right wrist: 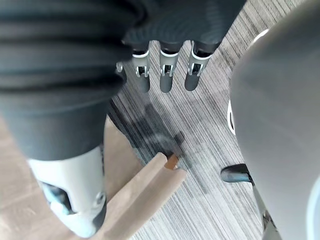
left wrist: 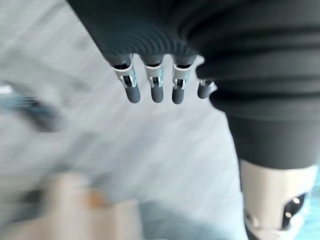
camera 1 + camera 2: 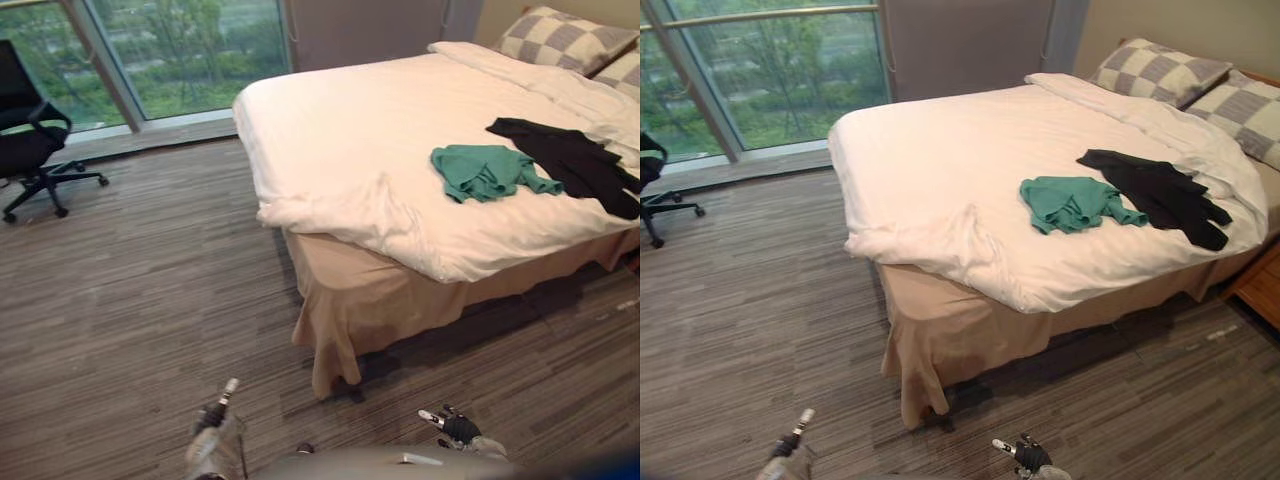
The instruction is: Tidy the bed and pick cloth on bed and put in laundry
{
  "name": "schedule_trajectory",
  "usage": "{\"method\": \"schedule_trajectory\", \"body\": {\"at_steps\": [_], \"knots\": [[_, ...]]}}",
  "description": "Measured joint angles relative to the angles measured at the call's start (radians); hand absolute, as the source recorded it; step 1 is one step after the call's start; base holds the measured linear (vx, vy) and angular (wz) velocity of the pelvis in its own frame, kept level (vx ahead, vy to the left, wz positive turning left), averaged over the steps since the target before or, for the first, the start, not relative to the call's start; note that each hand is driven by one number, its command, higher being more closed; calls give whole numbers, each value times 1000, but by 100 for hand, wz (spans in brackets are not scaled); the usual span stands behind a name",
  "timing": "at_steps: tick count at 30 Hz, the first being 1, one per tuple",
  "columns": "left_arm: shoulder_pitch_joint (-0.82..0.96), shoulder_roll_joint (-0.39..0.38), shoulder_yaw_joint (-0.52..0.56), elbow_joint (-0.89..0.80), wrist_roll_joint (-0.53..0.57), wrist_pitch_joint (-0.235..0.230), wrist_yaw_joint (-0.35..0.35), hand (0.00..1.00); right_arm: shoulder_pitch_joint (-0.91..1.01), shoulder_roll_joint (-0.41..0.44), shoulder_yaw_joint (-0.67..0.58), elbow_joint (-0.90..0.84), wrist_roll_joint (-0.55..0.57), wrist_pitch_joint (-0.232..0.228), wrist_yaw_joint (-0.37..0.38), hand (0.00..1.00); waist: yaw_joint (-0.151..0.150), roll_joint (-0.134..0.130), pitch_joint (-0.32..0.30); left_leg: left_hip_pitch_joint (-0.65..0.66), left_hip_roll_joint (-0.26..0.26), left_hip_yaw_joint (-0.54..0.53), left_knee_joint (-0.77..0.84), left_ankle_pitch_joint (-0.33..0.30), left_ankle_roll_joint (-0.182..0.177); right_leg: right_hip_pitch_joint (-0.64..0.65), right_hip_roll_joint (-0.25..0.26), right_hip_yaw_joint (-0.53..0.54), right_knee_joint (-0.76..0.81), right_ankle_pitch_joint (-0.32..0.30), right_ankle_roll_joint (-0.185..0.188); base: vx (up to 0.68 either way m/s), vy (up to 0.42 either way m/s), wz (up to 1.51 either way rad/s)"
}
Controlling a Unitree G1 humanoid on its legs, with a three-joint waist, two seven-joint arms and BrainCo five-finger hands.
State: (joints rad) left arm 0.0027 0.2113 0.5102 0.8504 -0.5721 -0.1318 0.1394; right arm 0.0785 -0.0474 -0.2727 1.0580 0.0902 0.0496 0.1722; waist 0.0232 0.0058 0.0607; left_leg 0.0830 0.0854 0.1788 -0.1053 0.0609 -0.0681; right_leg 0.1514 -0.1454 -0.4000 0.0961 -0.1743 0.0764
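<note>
A crumpled green cloth [image 3: 487, 171] lies on the white duvet [image 3: 350, 140] near the right side of the bed. Right beside it, towards the pillows, a black garment [image 3: 575, 162] is spread out and touches the green one. The duvet is rumpled at the near corner [image 3: 330, 205]. My left hand [image 3: 215, 432] hangs low over the floor, well short of the bed, and its fingers [image 2: 155, 87] are straight with nothing in them. My right hand [image 3: 458, 428] also hangs low by the bed's foot, its fingers [image 1: 167, 75] straight and empty.
Two checked pillows [image 3: 560, 38] lie at the head of the bed. A beige bed skirt [image 3: 340, 320] hangs to the striped carpet. A black office chair [image 3: 30, 135] stands at the far left by the large window [image 3: 180, 50]. A wooden nightstand [image 3: 1260, 285] stands at the right.
</note>
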Motion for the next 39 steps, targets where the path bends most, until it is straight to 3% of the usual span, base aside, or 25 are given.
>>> {"method": "schedule_trajectory", "body": {"at_steps": [3, 6, 11, 15, 17, 19, 21, 22, 25, 27, 29, 33, 36, 39], "knots": [[-66, 115, 10, -126, 12, -54, 23, 0, 7, 1, -68, -1, 23, 21, 3, 0, 23, -3, -2, 1, -1, 7, 0, -1, 1, 15, -2, 0, -23, 7, 10, 34, 14, 8], [-151, 191, -12, -243, 81, -100, 44, 0, 6, 6, -95, -12, 29, 32, 2, 0, 24, -2, -1, -1, -13, 11, 0, -10, 5, 15, -14, 1, -29, 20, 13, 86, 20, 2], [-283, 306, -216, -424, 278, -128, 93, 0, 6, 38, -124, -23, 65, 42, -11, 0, 22, -7, -4, 8, -27, 40, 1, -13, 7, 30, -20, 25, -43, 27, 14, 144, 14, -10], [-385, 314, -367, -535, 484, -142, 107, 0, 6, 42, -132, -22, 64, 40, -29, 0, 12, 3, -7, 25, -21, 118, 7, -8, 2, 22, -17, 91, -41, 47, -1, 104, 31, -28], [-395, 309, -427, -517, 589, -143, 126, 0, 5, 44, -134, -21, 64, 32, -33, 0, -14, 6, -7, 64, -16, 153, 7, -7, 1, 33, -14, 125, -19, 47, -2, 67, -15, -45], [-401, 281, -467, -495, 727, -151, 172, 0, 9, 45, -155, -20, 49, 34, -41, 0, -39, 9, -7, 95, -15, 196, 7, -3, -6, 33, -16, 150, 7, 47, -2, 33, -9, -44], [-438, 232, -508, -460, 793, -147, 199, 0, 7, 35, -171, -21, 21, 44, -54, 0, -45, 29, -2, 103, -15, 208, 7, -2, -6, 26, -19, 174, 18, 47, -3, -15, -4, -30], [-462, 193, -541, -445, 831, -115, 227, 0, 5, 17, -169, -21, 3, 50, -63, 0, -57, 52, -3, 82, -17, 222, 7, -2, -7, -20, -25, 192, 38, 37, -7, -66, 5, -27], [-582, 136, -612, -384, 899, 2, 303, 0, -48, -8, -166, -23, 4, 68, -89, 0, -70, 81, 9, -17, -34, 235, 7, -2, -6, -174, -47, 237, 127, -21, 12, -98, 9, -22], [-695, 114, -627, -319, 919, 131, 374, 0, -131, -10, -165, -53, 8, 75, -111, 0, -96, 114, 59, -133, -37, 260, 7, 32, 12, -329, -49, 282, 187, -29, 17, -224, 3, -29], [-762, 106, -631, -279, 919, 222, 435, 0, -179, -5, -140, -83, 33, 77, -118, 0, -121, 107, 112, -179, -31, 287, 6, 53, 14, -412, -45, 310, 232, -26, 12, -241, -35, -34], [-908, 113, -634, -253, 948, 393, 505, 0, -200, -7, -89, -162, 132, 62, -145, 0, -129, 77, 179, -296, -10, 318, 7, 86, 14, -576, -13, 353, 287, -6, -10, -101, -56, -26], [-976, 132, -632, -227, 954, 498, 537, 0, -216, -13, -48, -194, 208, 40, -158, 0, -133, 71, 232, -335, 1, 337, 7, 105, 7, -632, 1, 370, 300, 13, -27, -21, -41, -15], [-1030, 132, -628, -227, 938, 564, 565, 0, -246, -14, -7, -215, 249, 31, -158, 0, -141, 69, 272, -353, 1, 348, 7, 128, -12, -663, 3, 386, 313, 20, -35, -3, -25, -10]]}}
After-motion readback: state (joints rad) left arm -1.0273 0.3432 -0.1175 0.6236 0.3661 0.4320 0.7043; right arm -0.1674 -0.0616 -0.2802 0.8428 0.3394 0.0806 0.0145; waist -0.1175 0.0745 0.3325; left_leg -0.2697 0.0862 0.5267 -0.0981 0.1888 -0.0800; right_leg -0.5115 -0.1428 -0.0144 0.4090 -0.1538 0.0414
